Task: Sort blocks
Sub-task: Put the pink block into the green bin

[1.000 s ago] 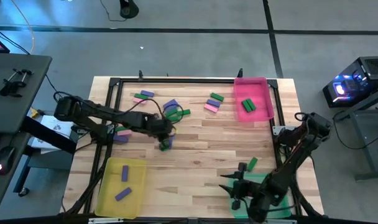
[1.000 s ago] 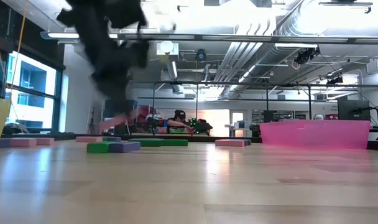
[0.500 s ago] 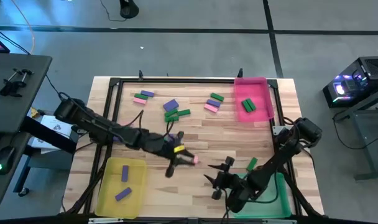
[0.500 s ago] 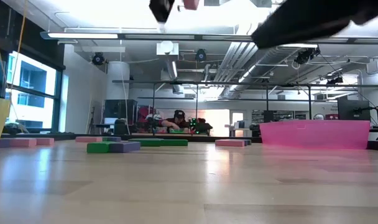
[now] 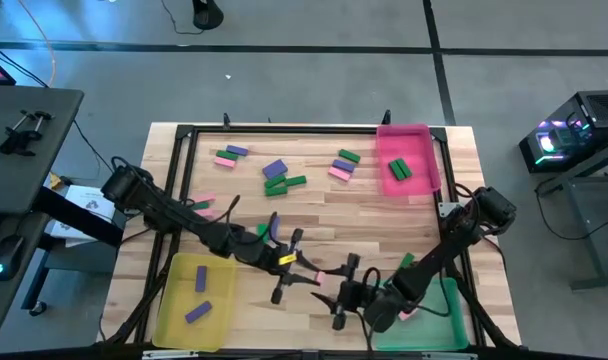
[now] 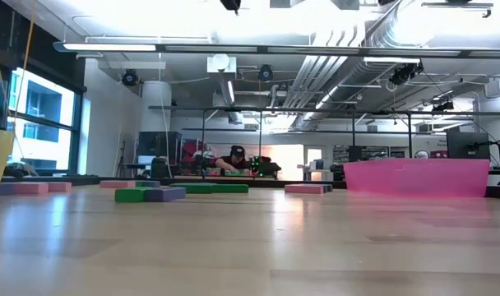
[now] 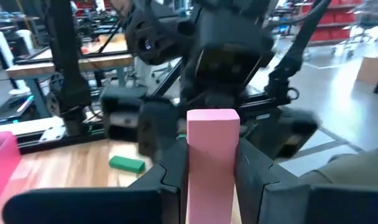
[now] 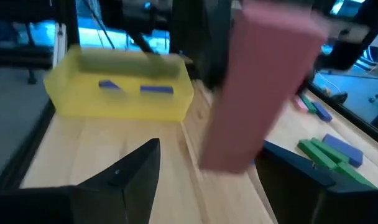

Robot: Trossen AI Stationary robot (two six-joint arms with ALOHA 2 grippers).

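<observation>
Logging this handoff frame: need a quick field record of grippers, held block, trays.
left gripper: shut on pink block, mid-table near front
right gripper: open, facing the left gripper, pink block between its fingers, not gripped
yellow tray: front left, two purple blocks inside
pink tray: back right, two green blocks inside
green tray: front right, partly under right arm
loose blocks: mostly scattered across the back half of the table
</observation>
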